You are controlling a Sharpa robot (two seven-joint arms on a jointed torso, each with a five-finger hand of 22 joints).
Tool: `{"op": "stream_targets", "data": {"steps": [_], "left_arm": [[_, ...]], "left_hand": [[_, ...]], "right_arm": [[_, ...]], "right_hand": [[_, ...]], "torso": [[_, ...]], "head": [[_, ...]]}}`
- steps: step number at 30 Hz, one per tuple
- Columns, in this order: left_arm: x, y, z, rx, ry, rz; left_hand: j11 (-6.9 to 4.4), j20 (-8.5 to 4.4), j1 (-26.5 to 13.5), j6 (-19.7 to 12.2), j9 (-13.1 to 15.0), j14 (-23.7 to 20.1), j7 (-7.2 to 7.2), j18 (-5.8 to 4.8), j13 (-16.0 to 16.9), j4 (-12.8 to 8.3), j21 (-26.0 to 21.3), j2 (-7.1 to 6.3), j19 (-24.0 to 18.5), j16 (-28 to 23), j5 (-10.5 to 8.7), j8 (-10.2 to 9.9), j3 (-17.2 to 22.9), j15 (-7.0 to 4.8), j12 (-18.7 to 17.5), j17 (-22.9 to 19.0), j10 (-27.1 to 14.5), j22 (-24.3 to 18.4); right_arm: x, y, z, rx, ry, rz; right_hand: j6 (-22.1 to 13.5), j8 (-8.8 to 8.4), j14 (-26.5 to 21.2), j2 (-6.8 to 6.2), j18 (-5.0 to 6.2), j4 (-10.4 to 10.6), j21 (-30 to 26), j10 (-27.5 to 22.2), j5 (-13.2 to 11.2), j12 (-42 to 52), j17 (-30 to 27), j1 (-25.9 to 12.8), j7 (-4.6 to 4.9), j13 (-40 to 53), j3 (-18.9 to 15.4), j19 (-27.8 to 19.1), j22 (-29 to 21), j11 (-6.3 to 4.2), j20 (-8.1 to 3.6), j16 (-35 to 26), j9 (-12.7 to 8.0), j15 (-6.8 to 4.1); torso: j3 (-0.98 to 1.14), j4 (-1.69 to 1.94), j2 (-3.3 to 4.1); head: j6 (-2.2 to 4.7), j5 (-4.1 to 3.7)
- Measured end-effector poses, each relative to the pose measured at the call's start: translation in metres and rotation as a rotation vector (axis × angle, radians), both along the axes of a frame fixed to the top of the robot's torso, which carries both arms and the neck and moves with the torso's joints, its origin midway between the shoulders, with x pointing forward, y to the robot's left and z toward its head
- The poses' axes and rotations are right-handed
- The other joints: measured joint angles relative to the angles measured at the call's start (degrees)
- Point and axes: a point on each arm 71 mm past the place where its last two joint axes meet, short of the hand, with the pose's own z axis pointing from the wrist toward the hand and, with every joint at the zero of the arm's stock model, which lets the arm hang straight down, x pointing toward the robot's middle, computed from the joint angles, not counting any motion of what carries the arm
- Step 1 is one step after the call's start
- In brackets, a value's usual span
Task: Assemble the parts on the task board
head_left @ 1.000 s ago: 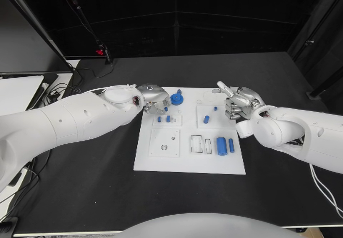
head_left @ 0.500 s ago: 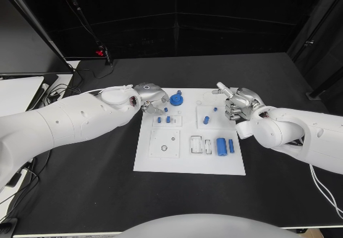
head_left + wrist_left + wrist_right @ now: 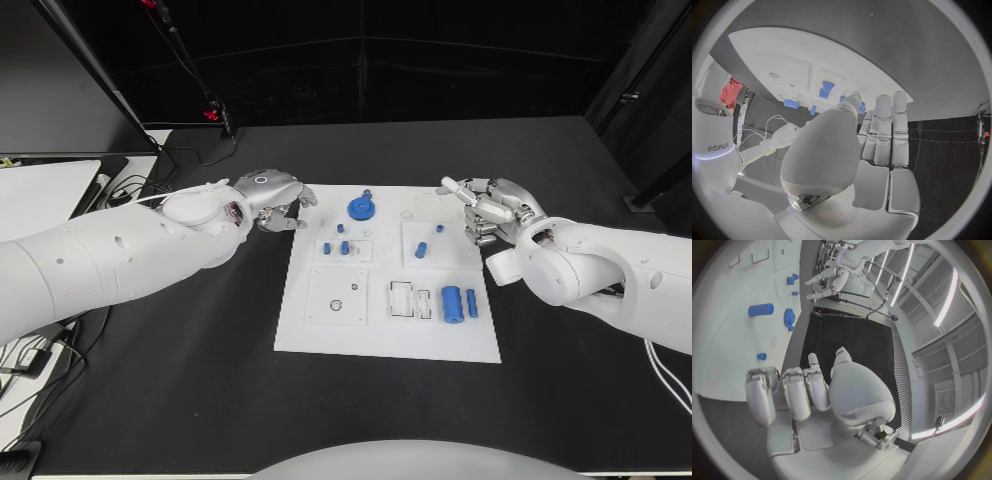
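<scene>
The white task board [image 3: 339,330] lies in the middle of the black table. On it are a blue gear [image 3: 361,208], two small blue pegs [image 3: 336,248], a blue peg [image 3: 421,250] and a large blue cylinder [image 3: 450,300] with a thin blue pin [image 3: 470,304] beside it. My left hand [image 3: 274,200] hovers over the table just off the board's far left corner and holds nothing; its fingers [image 3: 882,130] lie straight side by side. My right hand [image 3: 493,210] is at the board's far right edge with loosely bent fingers [image 3: 792,390], also holding nothing. The right wrist view shows the blue peg and the gear [image 3: 789,317].
Empty white insets and slots [image 3: 407,297] sit in the board's near half. A pale table edge and cables [image 3: 137,185] lie at the far left. Black table surface [image 3: 389,400] surrounds the board on all sides.
The camera has shifted. My left hand has drawn back to the left, from over the board's far left corner to beside it. My right hand has kept its place.
</scene>
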Motion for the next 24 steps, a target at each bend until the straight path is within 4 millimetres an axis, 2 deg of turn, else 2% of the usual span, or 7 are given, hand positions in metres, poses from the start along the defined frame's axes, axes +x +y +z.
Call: {"op": "stream_targets", "data": {"steps": [3,7,9,12,17,21,24], "left_arm": [[-0.007,0.010,0.003,-0.068,0.003,0.012],[-0.018,0.017,0.009,-0.194,0.003,0.009],[-0.023,0.018,0.013,-0.278,0.005,0.003],[-0.029,0.019,0.018,-0.414,0.020,-0.001],[-0.037,0.018,0.025,-0.647,0.062,0.008],[-0.043,0.015,0.028,-0.810,0.098,0.004],[-0.047,0.012,0.029,-0.909,0.129,0.006]], "left_hand": [[-0.45,0.00,-0.61,1.41,0.08,-1.11,-0.10,0.01,-0.08,0.00,-4.18,-0.61,-0.37,-5.16,1.56,1.00,-0.59,-0.04,1.03,-3.26,1.35,-2.98],[-0.73,0.18,-2.80,3.99,0.28,-2.46,-0.73,0.01,-0.29,0.11,-9.28,-0.32,-0.81,-11.38,4.30,1.79,-1.00,-0.04,1.87,-6.57,4.44,-6.79],[-0.65,0.60,-3.88,4.12,0.18,-4.24,-0.61,0.02,-0.31,0.22,-12.15,-0.06,-2.04,-14.34,5.12,1.79,-1.34,0.39,1.87,-8.21,5.03,-8.87],[-0.33,1.81,-6.29,4.20,-0.07,-8.55,-0.53,0.02,-0.30,0.07,-16.78,0.21,-4.78,-19.21,7.39,1.44,-2.77,1.65,1.43,-11.07,4.90,-12.08],[1.48,3.98,-9.68,2.84,-0.36,-15.56,0.77,-0.13,-0.28,0.21,-23.27,1.70,-10.76,-24.26,15.14,1.00,-6.61,4.23,0.68,-14.57,1.95,-16.26],[3.03,5.84,-13.36,-0.44,-0.54,-22.93,1.17,-1.35,-0.22,0.09,-28.65,3.39,-18.00,-26.58,15.73,0.78,-9.93,6.62,0.31,-16.77,-2.66,-19.41],[4.19,7.06,-16.32,-3.08,-0.57,-28.63,0.78,-2.26,-0.10,0.09,-29.79,4.40,-23.04,-27.58,14.24,0.78,-12.31,8.23,0.31,-18.16,-6.31,-21.55]], "right_arm": [[0.005,-0.002,0.013,-0.053,-0.060,0.017],[0.014,-0.007,0.025,-0.150,-0.140,0.034],[0.016,-0.008,0.029,-0.212,-0.182,0.050],[0.019,-0.009,0.034,-0.311,-0.243,0.075],[0.022,-0.011,0.038,-0.456,-0.328,0.102],[0.023,-0.012,0.039,-0.557,-0.382,0.108],[0.024,-0.011,0.040,-0.631,-0.425,0.115]], "right_hand": [[0.70,0.03,-0.31,-0.67,0.00,-0.20,0.00,-4.75,0.00,-3.05,0.00,1.74,0.10,0.08,0.20,0.06,0.00,-0.66,-0.06,0.00,0.02,-0.33],[3.37,0.35,-0.16,-1.08,0.01,0.04,0.00,-30.29,0.00,-22.54,0.00,5.59,0.44,-20.12,0.96,0.18,0.00,-1.70,-1.31,0.00,-0.02,-1.63],[5.68,0.71,-0.09,-1.41,0.01,0.02,0.00,-34.45,-0.10,-30.41,-0.01,7.34,0.68,-28.06,1.25,0.19,0.00,-2.48,-2.10,0.00,0.05,-2.20],[8.67,0.73,-0.21,-1.93,0.01,0.19,0.00,-35.00,-2.36,-40.17,-0.01,10.55,0.77,-37.33,1.89,0.18,0.00,-2.89,-3.15,0.00,0.22,-3.31],[11.76,-3.24,-0.23,-2.37,0.01,-0.43,0.00,-33.28,-8.84,-53.80,-0.01,18.31,0.30,-50.34,4.77,0.15,0.00,-3.74,-3.97,0.00,-0.48,-4.14],[15.55,-7.56,-0.22,-3.39,0.01,-0.04,0.00,-30.62,-12.63,-61.95,-0.01,23.14,0.23,-58.62,6.40,0.08,0.00,-3.51,-4.04,0.00,-0.56,-4.14],[18.78,-12.24,-0.22,-4.46,0.01,0.20,0.00,-27.95,-14.07,-67.16,-0.01,24.47,0.17,-64.47,6.91,0.08,0.00,-3.28,-4.04,0.00,-0.56,-4.14]], "torso": [[-0.01,0.19,-0.14],[-0.19,0.32,-0.31],[-0.30,0.37,-0.38],[-0.37,0.47,-0.48],[-0.37,0.53,-0.55],[-0.37,0.52,-0.55],[-0.38,0.42,-0.55]], "head": [[0.08,-0.24],[0.17,-0.64],[0.28,-0.88],[0.44,-1.24],[0.95,-2.33],[1.48,-3.86],[1.82,-5.07]]}}
